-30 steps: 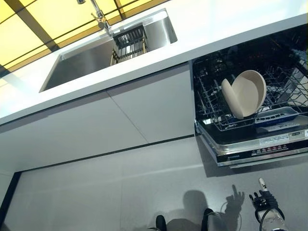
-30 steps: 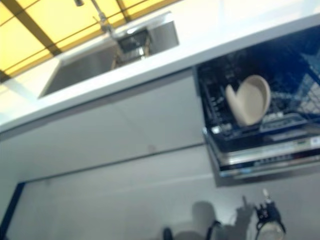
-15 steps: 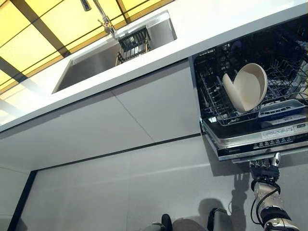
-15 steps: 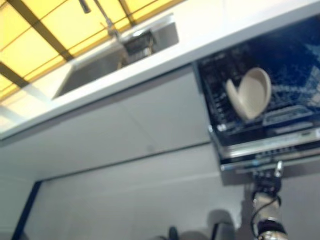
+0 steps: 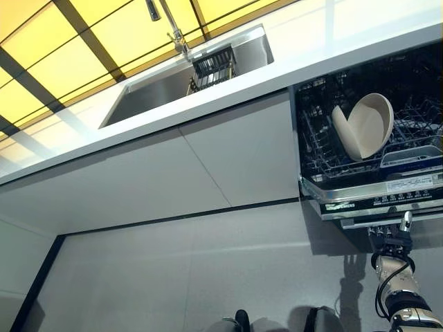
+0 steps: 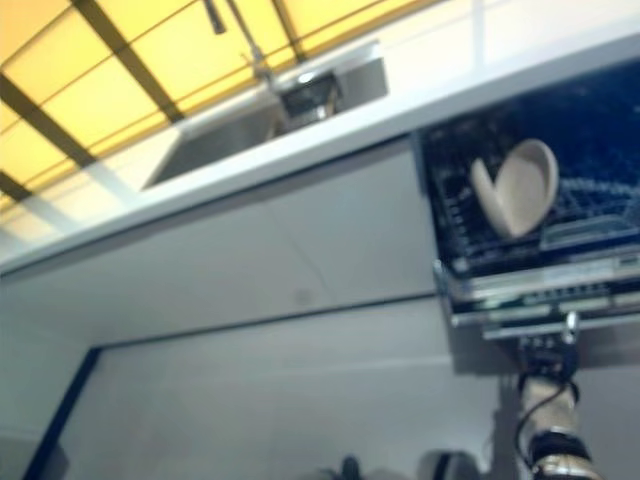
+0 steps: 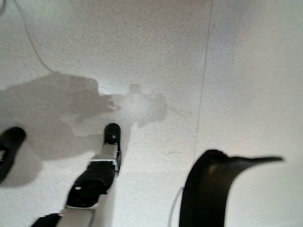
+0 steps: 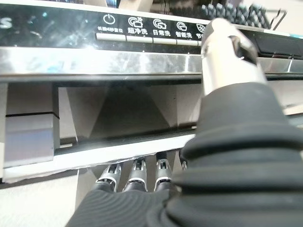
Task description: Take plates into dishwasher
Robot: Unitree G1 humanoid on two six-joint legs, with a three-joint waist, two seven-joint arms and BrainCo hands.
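Two beige plates (image 5: 363,128) stand on edge, leaning together, in the lower rack (image 5: 325,159) of the dishwasher at the right. Its door (image 5: 381,200) hangs partly open, the control strip (image 8: 94,59) facing me. My right hand (image 5: 396,242) is raised just under the door's front edge. In the right wrist view its fingers (image 8: 135,172) reach straight to the underside of the door and the thumb (image 8: 227,52) stands up before the buttons. It holds nothing. My left hand (image 7: 102,161) hangs over the floor, fingers relaxed and empty.
A steel sink (image 5: 159,86) with a tap (image 5: 169,24) and a small dark rack (image 5: 211,66) is set in the white counter (image 5: 332,34). Grey cabinet fronts (image 5: 208,166) run below. A blue tray (image 5: 412,155) lies in the dishwasher rack.
My right hand has risen from low near the floor to the underside of the dishwasher door. The camera has shifted, so the whole scene sits further right.
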